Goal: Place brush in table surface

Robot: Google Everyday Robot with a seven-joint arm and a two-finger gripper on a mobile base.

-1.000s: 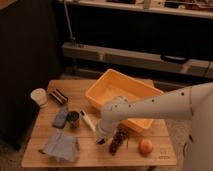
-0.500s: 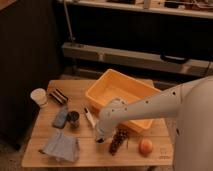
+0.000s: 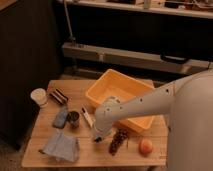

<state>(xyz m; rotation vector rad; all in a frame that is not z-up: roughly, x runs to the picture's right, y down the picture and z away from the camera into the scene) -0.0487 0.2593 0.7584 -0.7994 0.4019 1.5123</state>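
The slim white stick-like brush with a small dark end [image 3: 87, 117] is seen lying flat on the light-brown wooden plank tabletop [image 3: 95, 156], between the small dark can [image 3: 73, 118] and the orange-yellow plastic bin [image 3: 121, 91], just beside the can. The gripper [image 3: 96, 136] is held low over the boards just in front of the brush's near end, at the tip of the white arm [image 3: 140, 102]; whether its fingers are parted or closed cannot be told, and nothing is seen to be held in them. The brush appears to rest on the wood without support, so the placing step is judged done or nearly done. What is called for next is a clean lift of the gripper away from the brush without the stick being nudged toward the can.

Further out, a dark grape bunch [image 3: 118, 140] and a round orange fruit [image 3: 146, 146] lie to the right of the gripper, a crumpled blue-grey cloth [image 3: 61, 146] at the front left, a dark striped rectangular block [image 3: 59, 96] and a white cup [image 3: 39, 96] at the back left. No brand, label or writing can be read anywhere.
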